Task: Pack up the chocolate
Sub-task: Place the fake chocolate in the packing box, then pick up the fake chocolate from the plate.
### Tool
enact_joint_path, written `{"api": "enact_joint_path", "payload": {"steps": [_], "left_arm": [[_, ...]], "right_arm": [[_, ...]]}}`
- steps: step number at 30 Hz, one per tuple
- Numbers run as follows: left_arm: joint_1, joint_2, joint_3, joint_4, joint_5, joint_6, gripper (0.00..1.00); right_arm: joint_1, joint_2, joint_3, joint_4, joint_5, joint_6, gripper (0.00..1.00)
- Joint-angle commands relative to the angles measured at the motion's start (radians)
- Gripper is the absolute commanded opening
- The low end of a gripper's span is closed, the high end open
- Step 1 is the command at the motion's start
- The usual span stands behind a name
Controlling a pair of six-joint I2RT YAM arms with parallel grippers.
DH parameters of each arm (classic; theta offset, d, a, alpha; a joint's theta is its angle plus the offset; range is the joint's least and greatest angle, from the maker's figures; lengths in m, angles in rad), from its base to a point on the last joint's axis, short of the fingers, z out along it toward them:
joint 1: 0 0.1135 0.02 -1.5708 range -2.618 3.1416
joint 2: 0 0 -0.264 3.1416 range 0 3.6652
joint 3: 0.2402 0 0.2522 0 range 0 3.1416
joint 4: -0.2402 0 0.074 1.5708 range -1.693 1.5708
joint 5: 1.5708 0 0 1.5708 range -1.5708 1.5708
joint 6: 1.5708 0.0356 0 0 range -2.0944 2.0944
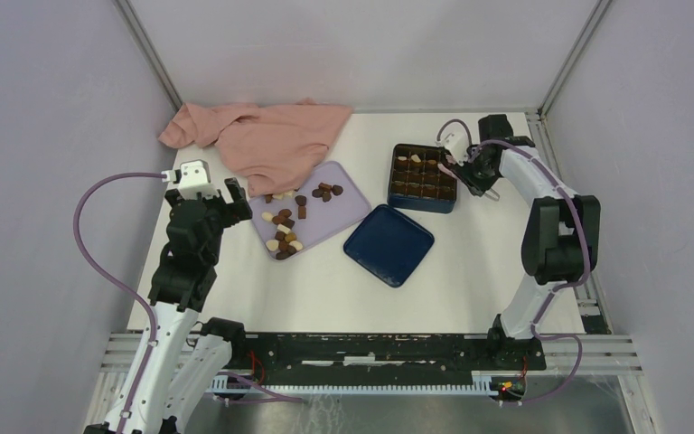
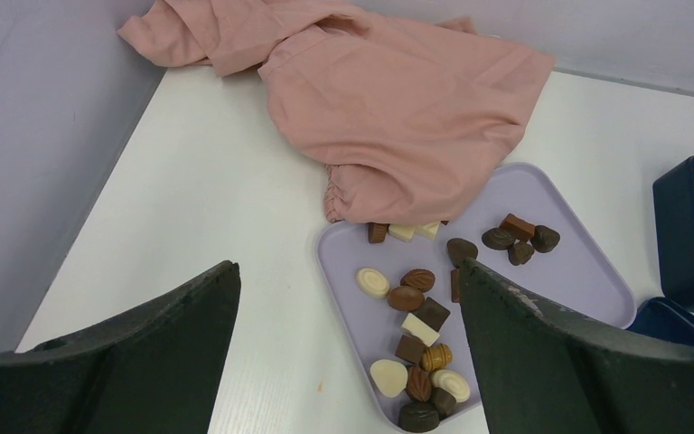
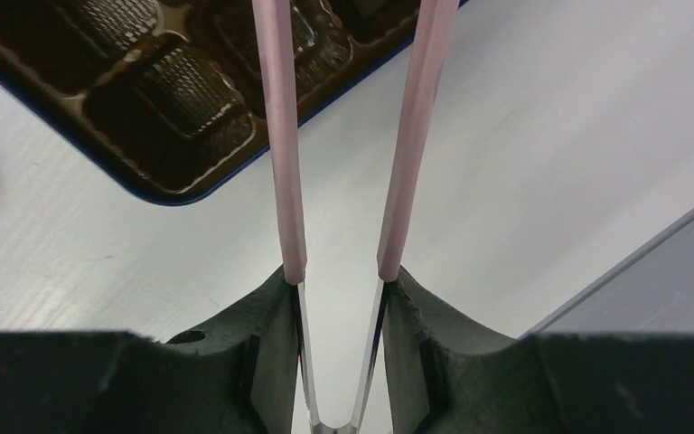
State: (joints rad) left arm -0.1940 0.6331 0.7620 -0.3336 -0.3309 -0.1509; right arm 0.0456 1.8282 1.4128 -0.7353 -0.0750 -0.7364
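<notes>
From the top view, the chocolate point(image 1: 285, 231) is seen scattered on a lilac tray point(image 1: 336, 217) in the middle of the counter point(image 1: 325, 289). At least one cream piece is set in the grid of the dark blue box point(image 1: 420, 204) to the tray's right. A lid point(image 1: 389, 246) lies flat just in front of tray and box, and a pink cloth point(image 1: 271, 136) is draped over the tray's far corner. The left pincer point(image 1: 235, 203) is held at the tray's left edge, the right pincer point(image 1: 470, 176) at the box's right side.

In the left wrist view, the left pincer's jaws are shown spread wide with nothing between them, over the tray's near end. Dark, light brown and cream pieces can be told apart here, some tucked at the cloth's hem. Only an edge of the box is caught at the right.

In the right wrist view, the right pincer is shown clamped on a pair of tweezers point(image 3: 286, 181). Its pink arms stand slightly apart beside the box's corner. The tips are cut off by the frame, so it cannot be told whether a piece is gripped.
</notes>
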Motion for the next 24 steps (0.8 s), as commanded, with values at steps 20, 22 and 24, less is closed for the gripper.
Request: {"api": "enact_joint_path", "payload": {"steps": [20, 22, 24], "left_arm": [[0.001, -0.026, -0.013, 0.059, -0.065, 0.042, 0.95], [0.000, -0.027, -0.012, 0.059, -0.064, 0.042, 0.95], [0.000, -0.029, -0.013, 0.060, -0.061, 0.042, 0.95]], "right_arm": [[0.722, 0.082, 0.210, -0.039, -0.064, 0.023, 0.40], [0.724, 0.150, 0.291, -0.077, -0.043, 0.023, 0.40], [0.724, 0.219, 0.373, -0.116, -0.018, 0.020, 0.40]]}}
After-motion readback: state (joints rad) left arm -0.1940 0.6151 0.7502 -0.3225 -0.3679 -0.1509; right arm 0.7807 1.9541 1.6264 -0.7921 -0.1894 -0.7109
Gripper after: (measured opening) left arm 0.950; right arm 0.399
